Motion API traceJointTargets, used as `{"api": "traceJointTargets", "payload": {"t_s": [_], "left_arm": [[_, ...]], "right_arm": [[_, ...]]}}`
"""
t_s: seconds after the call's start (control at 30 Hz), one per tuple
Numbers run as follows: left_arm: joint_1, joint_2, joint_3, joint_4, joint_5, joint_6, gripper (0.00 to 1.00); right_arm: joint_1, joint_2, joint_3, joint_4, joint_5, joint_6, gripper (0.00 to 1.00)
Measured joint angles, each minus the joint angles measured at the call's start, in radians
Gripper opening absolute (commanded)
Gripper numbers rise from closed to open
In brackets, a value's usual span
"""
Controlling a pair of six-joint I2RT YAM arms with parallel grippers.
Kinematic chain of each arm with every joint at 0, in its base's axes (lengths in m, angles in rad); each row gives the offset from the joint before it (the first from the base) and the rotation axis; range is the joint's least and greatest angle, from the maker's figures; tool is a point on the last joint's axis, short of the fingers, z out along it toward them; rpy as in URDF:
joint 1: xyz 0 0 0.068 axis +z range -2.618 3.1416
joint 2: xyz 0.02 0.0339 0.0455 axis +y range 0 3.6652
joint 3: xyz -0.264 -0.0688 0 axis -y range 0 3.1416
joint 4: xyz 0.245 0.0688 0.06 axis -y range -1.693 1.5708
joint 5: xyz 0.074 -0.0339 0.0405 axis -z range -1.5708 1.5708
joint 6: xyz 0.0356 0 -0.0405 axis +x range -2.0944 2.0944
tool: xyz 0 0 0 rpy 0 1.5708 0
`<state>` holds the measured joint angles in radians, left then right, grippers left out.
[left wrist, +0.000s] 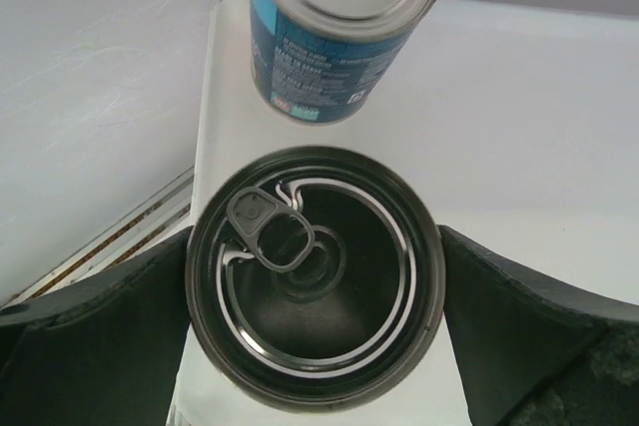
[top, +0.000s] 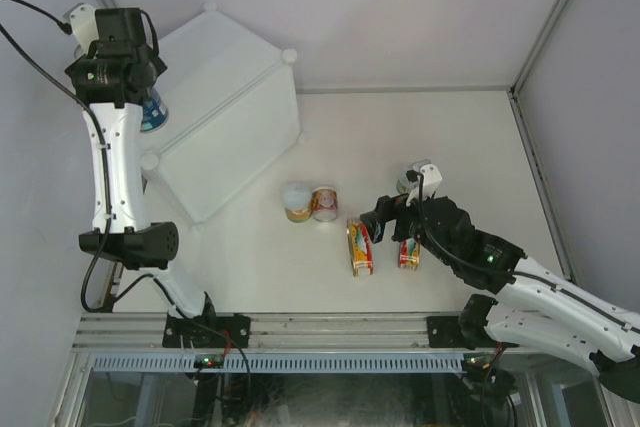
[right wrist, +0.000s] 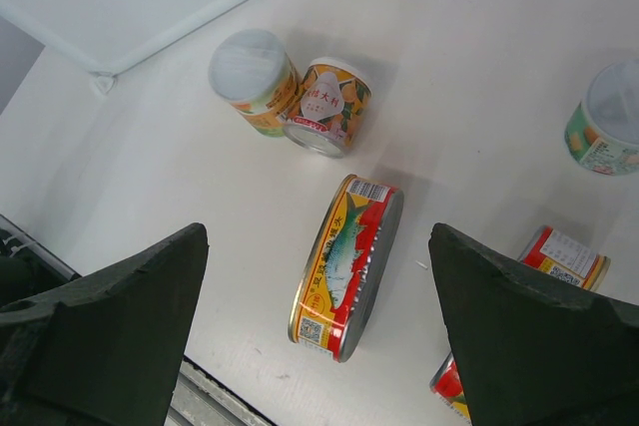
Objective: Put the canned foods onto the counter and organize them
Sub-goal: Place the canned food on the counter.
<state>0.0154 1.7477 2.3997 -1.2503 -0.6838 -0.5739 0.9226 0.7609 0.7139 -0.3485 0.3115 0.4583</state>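
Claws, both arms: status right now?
Left claw: wide around the pull-tab can; gripped or not cannot be told.
Right claw: open, holding nothing, over the oval tin.

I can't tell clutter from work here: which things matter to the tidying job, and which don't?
Job: blue can, pull-tab can, white-lidded can, orange can, green can, fish tin, red tin, white box.
Lying about: cable, metal rail.

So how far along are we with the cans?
Done: one blue-labelled can stands on the counter. Under way: the left gripper brackets a pull-tab can on that top; gripped or released, I cannot tell. Left: three small cans and two oval tins are on the table; the right gripper, open, hovers over one tin.
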Motion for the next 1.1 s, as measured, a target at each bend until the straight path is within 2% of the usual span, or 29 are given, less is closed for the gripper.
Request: {"api": "traceJointTargets", "payload": {"t_s": [0.3, 0.8, 0.93, 1.1], "left_arm": [[0.001, -0.019, -0.002, 0.086, -0.004, 0.000, 1.00], [0.001, -0.068, -0.002, 0.126, -0.023, 0.000, 1.00], [0.001, -0.121, -0.022, 0.138, -0.033, 0.001, 1.00], [-0.010, -0.269, -0.154, 0.198, -0.057, 0.016, 1.00]], "right_arm": [[0.010, 0.000, 0.000, -0.001, 0.001, 0.003, 0.91], [0.022, -0.002, 0.000, -0.007, 0.010, 0.002, 0.91], [0.028, 0.004, 0.000, -0.006, 0.016, 0.002, 0.91], [0.037, 0.037, 0.014, -0.006, 0.021, 0.000, 0.91]]}}
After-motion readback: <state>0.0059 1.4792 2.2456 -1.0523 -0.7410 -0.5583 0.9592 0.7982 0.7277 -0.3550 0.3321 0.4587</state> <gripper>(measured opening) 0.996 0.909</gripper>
